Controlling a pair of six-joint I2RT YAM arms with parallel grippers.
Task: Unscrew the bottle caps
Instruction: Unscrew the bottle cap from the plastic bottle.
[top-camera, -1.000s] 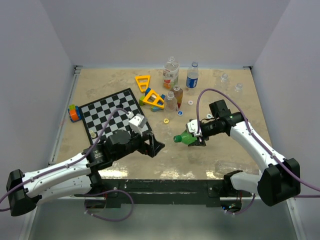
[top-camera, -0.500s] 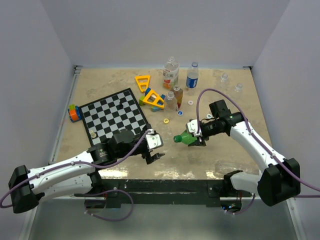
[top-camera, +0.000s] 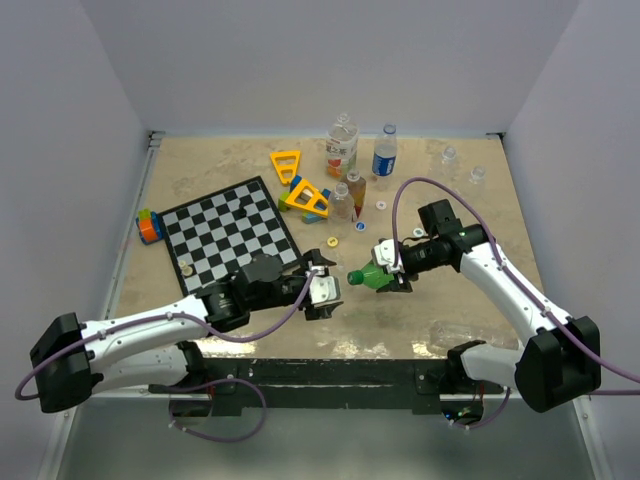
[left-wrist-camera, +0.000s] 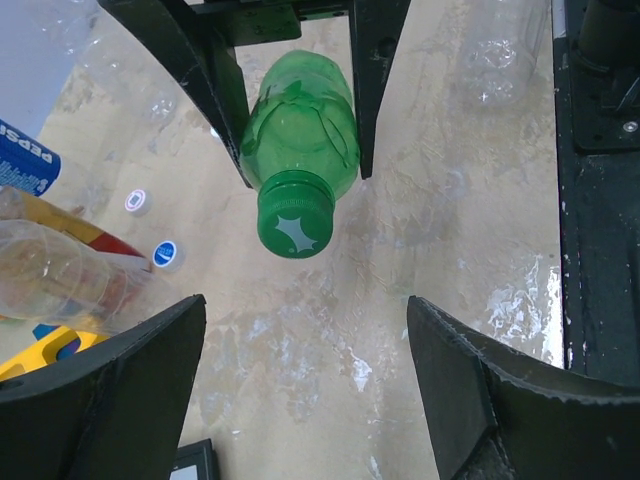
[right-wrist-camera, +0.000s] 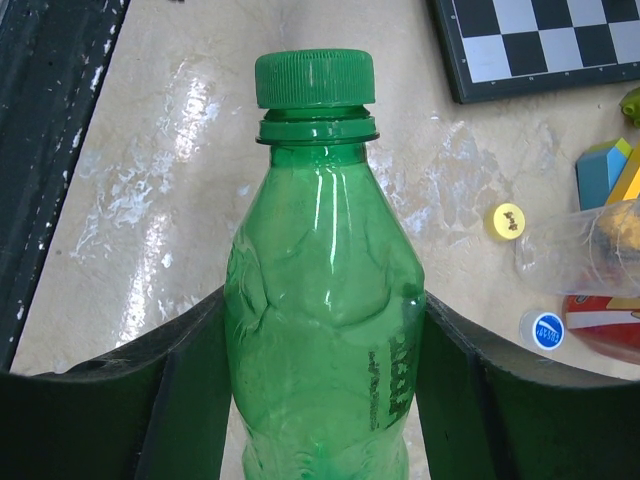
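Observation:
My right gripper (top-camera: 388, 271) is shut on the body of a green bottle (top-camera: 374, 275) and holds it sideways above the table. Its green cap (top-camera: 353, 277) points left and sits on the neck (right-wrist-camera: 314, 77). In the right wrist view the fingers (right-wrist-camera: 175, 400) press both sides of the bottle (right-wrist-camera: 320, 300). My left gripper (top-camera: 328, 290) is open and empty. It faces the cap (left-wrist-camera: 295, 222) from just short of it, and the bottle (left-wrist-camera: 300, 130) lies beyond. Loose caps lie on the table: yellow (top-camera: 332, 241) and white-blue (top-camera: 360, 225).
Bottles stand at the back: an orange-labelled one (top-camera: 342, 145), a blue-labelled one (top-camera: 385, 152) and small clear ones (top-camera: 341, 198). A chessboard (top-camera: 228, 232) lies at the left, with yellow triangular frames (top-camera: 310, 198) and coloured blocks (top-camera: 149, 226) near it.
My left arm has moved a little to the right, and its open gripper now faces the green cap. The right arm and the bottle have not moved.

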